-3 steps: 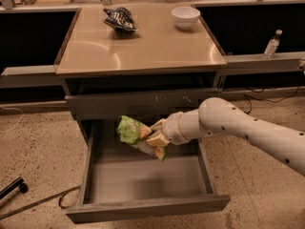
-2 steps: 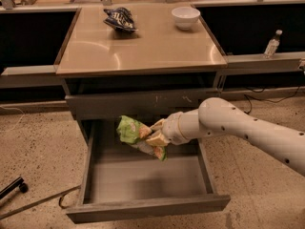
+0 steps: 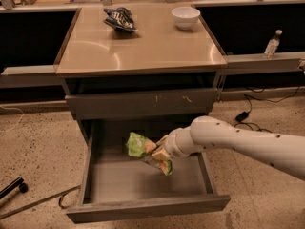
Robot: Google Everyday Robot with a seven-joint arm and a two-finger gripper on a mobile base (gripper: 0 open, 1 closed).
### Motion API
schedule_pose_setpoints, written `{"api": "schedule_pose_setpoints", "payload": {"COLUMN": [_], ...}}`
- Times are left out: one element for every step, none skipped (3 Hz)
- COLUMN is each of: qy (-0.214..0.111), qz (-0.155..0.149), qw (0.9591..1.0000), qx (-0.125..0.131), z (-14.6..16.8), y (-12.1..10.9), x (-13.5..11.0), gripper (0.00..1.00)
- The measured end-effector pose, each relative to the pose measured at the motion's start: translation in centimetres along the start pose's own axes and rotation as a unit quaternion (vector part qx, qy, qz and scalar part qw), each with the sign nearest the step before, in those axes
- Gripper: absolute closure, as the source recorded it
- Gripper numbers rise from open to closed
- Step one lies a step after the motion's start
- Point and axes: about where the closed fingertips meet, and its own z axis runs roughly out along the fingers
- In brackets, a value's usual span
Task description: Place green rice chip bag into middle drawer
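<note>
Gripper (image 3: 161, 153) pinching green rice chip bag (image 3: 138, 145), bag hanging over open middle drawer (image 3: 143, 206)

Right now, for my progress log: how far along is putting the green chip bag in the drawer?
Done: the middle drawer is pulled open. In hand: the end effector grips the green rice chip bag over the drawer's floor, between its side walls. Left: setting the bag down and letting go; it looks not yet released.
</note>
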Motion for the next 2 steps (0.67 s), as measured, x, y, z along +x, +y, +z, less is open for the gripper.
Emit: {"api": "schedule_pose_setpoints", "payload": {"qy": [0.041, 0.031], "qz": [0.067, 0.141], "qw": [0.9969, 0.9892], "qx": [0.002, -0.027], "z": [3.9, 7.5], "y": [0.5, 1.7], "x": [6.9, 11.7], "gripper": [1.0, 1.0]}}
